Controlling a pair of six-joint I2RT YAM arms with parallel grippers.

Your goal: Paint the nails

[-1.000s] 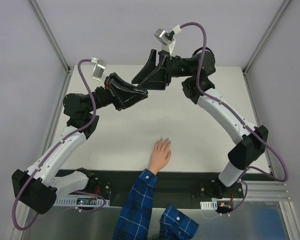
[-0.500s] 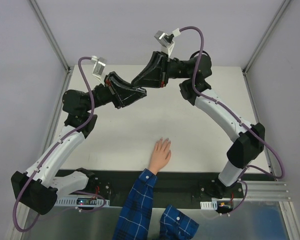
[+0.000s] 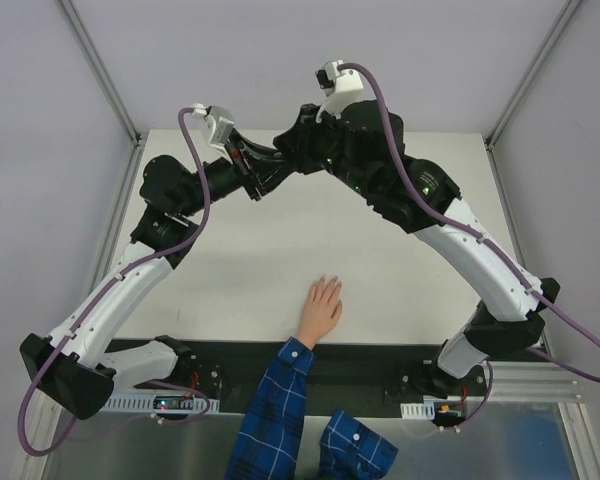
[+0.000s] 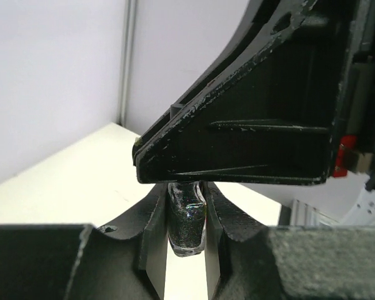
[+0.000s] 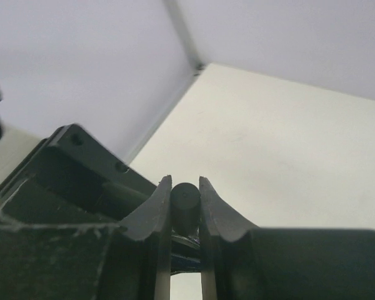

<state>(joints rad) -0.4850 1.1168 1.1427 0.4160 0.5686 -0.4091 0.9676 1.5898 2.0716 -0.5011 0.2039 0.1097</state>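
Note:
A light-skinned hand (image 3: 320,308) with a blue plaid sleeve (image 3: 275,405) lies flat at the table's near middle. Its nails (image 3: 326,283) are too small to make out. My left gripper (image 3: 261,178) is raised over the far table and is shut on a small dark glittery bottle (image 4: 186,226). My right gripper (image 3: 286,160) meets it from the right, shut on the bottle's black cap (image 5: 185,205). In the left wrist view the right gripper's black body (image 4: 256,119) hangs just above the bottle. The bottle is hidden in the top view.
The white table (image 3: 400,280) is walled by grey panels with metal frame posts (image 3: 100,70). A black base strip (image 3: 380,365) runs along the near edge. Purple cables (image 3: 195,200) loop off both arms.
Both grippers have drawn closer together over the far table. The right wrist has rolled over and the arm stretched out. The hand has not moved.

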